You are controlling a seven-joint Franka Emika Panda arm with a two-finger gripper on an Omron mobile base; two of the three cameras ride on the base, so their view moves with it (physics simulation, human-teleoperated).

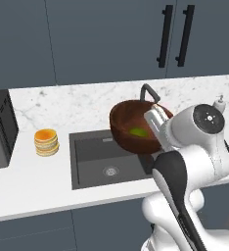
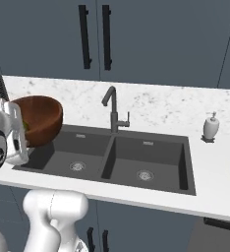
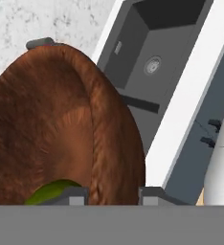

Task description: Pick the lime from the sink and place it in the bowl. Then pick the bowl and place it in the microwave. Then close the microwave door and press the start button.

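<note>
The dark brown wooden bowl point(image 1: 131, 122) hangs tilted in the air above the left basin of the dark grey sink point(image 1: 94, 159). My gripper point(image 1: 154, 128) is shut on the bowl's thick rim at its right side. The yellow-green lime point(image 1: 138, 132) lies inside the bowl. In the hand view the bowl point(image 3: 51, 129) is close up, its rim runs between my fingertips point(image 3: 73, 195), and a sliver of the lime point(image 3: 51, 191) shows at the bottom. From the right base view the bowl point(image 2: 41, 118) hangs at the far left beside my gripper point(image 2: 19, 133), over the sink point(image 2: 127, 157).
A stack of orange-yellow discs point(image 1: 46, 142) sits on the white counter left of the sink. A dark appliance point(image 1: 1, 127) stands at the left edge. The curved faucet point(image 2: 112, 108) rises behind the sink, and a soap dispenser point(image 2: 211, 127) is at the right. Dark cabinets point(image 1: 111, 39) hang above.
</note>
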